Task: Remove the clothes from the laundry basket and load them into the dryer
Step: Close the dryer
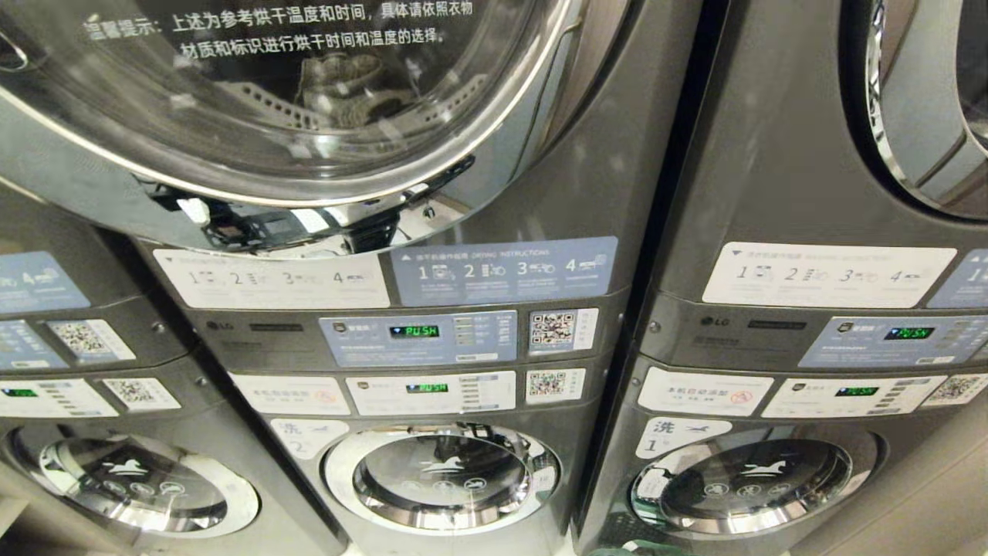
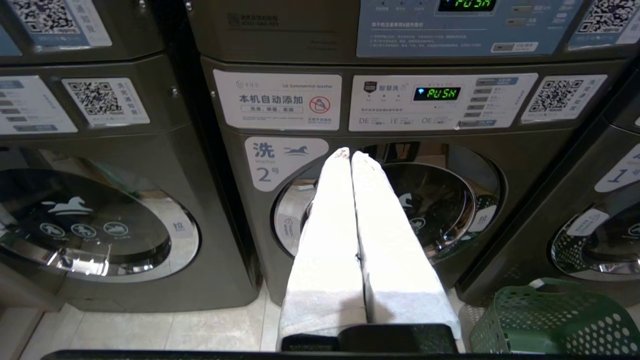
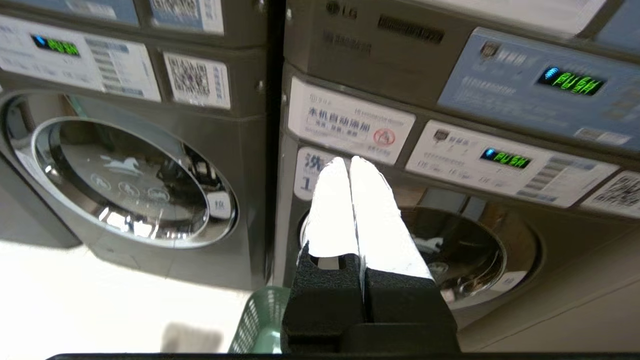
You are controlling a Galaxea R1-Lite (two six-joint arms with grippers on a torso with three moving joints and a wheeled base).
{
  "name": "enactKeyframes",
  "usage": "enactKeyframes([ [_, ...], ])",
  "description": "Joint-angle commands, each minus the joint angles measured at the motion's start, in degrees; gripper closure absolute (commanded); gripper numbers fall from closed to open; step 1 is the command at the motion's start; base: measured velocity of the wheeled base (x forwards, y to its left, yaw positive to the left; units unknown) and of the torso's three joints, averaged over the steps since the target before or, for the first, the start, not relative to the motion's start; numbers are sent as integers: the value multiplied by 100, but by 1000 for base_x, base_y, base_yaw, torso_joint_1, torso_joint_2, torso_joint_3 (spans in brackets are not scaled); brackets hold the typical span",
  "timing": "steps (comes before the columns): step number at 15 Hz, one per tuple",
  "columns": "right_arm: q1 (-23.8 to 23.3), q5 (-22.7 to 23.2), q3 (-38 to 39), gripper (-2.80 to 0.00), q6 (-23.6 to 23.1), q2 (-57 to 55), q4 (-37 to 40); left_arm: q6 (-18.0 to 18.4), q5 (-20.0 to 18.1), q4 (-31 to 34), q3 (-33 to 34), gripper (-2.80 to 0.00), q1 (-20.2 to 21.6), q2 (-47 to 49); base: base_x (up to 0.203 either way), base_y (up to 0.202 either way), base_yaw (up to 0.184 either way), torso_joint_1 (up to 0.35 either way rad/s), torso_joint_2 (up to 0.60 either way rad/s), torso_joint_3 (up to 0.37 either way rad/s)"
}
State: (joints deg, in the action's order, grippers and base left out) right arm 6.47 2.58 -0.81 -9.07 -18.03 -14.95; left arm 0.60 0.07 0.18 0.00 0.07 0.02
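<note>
Both hands clenched, empty. Left hand [image 2: 350, 152] in its wrist view: two white-covered fingers [image 2: 325, 235] pressed together, aimed at washer no. 2 [image 2: 240, 210], touching nothing. Right hand [image 3: 348, 161] same: fingers together, nothing between them, in front of washer no. 1 [image 3: 500, 280]. Neither hand shows in the head view.

Dryer [image 1: 540, 201]: dark grey LG unit, stacked on washer no. 2, far and up. Huge chrome-rimmed round glass door [image 1: 255, 100] with white Chinese text, shut. Clothes [image 1: 347, 85] visible through the glass in the perforated drum: pale grey-green crumpled bundle, count unclear.

Laundry basket [image 2: 550, 320]: green, lattice walls, loop handle on the rim, on the floor at the foot of washer no. 1, right of washer no. 2. Inside is hidden.

Head view counts: three washer doors with white horse marks along the bottom, two dryer doors on top, four green PUSH displays [image 1: 414, 331] readable.
</note>
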Motion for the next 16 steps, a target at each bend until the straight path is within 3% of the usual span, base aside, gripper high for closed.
enactKeyframes([
  [1, 8, 12, 81, 0, 0, 67, 303, 2, 1, -1, 0, 0, 1, -2, 196, 0, 0, 5, 1, 12],
  [4, 15, 39, 65, 0, 15, 203, 1579, -7, 1, -1, 0, 0, 1, -2, 161, 0, -2, 5, 5, 1],
  [10, 588, -96, 37, 0, 289, 239, 1645, 19, 1, -1, 0, 0, 1, -2, 0, 0, 0, -4, 1, 0],
  [11, 589, -172, 32, 0, 534, 239, 1648, 19, 1, -1, 0, 0, 1, 4, 0, 0, 0, 0, 0, 0],
  [12, 535, -264, -14, 0, 788, 235, 1707, 19, 1, -1, 0, 0, 1, -2, 0, 0, 0, 0, 0, 0],
  [14, 25, -299, -153, 0, 806, 71, 2100, 19, 1, -1, 0, 0, 1, -2, 0, 0, 0, 0, 0, 0],
  [16, -150, -311, -226, 0, 809, -129, 2269, 19, 1, 8, 0, 0, 1, -2, 0, 0, 0, 0, 0, 0],
])
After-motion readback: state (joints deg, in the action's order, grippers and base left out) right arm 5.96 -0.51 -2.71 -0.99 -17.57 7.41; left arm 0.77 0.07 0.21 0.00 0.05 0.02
